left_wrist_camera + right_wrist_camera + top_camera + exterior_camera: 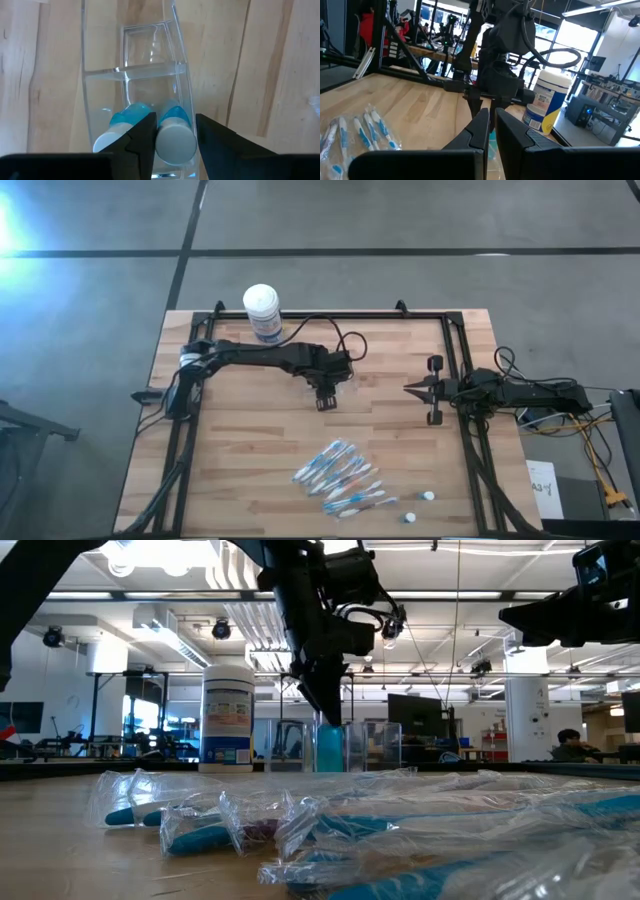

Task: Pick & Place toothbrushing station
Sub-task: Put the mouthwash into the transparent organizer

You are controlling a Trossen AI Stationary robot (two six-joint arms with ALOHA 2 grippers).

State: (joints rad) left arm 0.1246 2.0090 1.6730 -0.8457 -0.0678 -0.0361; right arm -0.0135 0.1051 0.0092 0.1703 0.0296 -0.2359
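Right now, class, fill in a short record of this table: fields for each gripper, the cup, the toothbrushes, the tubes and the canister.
left gripper: above the clear cup, fingers either side of a tube standing in it
right gripper: shut, idle at the table's right side
cup contents: two blue-and-white items
toothbrushes: wrapped, piled at the near edge
loose tubes: two beside the pile
canister: upright at the far edge
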